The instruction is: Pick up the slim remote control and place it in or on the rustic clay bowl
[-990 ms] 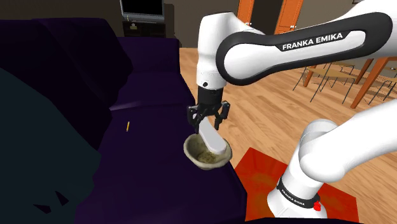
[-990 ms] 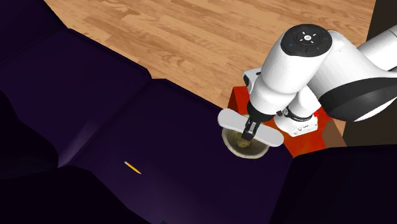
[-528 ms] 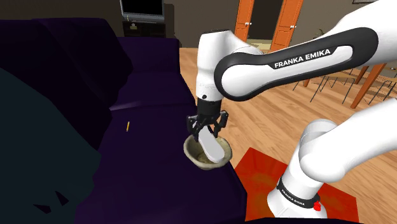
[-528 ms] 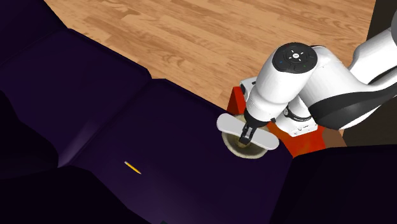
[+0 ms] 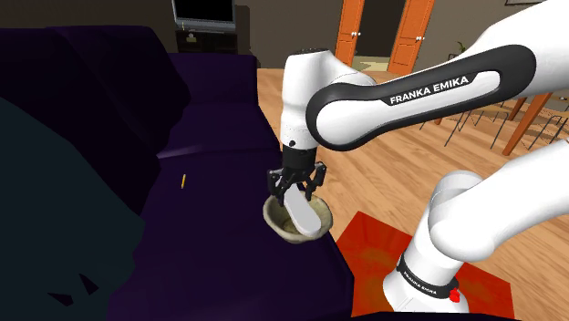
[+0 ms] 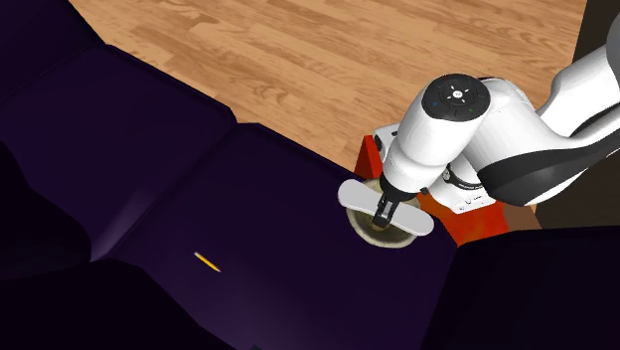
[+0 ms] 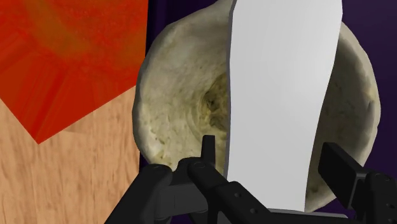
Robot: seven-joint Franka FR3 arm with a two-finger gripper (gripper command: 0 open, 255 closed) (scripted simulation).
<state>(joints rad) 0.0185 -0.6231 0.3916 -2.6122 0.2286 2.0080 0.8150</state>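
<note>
One arm [image 5: 383, 91] is arching in from the shoulder view's right, gripper [image 5: 294, 189] pointing straight down over the clay bowl [image 5: 274, 219]. In the second exterior view the pale remote [image 6: 356, 192] is held across the bowl's rim, running upper left to lower right. In the wrist view the fingers [image 7: 208, 153] are standing on either side of it, clasping it.

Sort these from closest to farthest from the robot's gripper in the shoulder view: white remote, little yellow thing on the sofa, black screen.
1. White remote, between the gripper's fingers.
2. Yellow thing, on the sofa seat, toward that view's left.
3. Black screen, far back, at that view's top.
</note>
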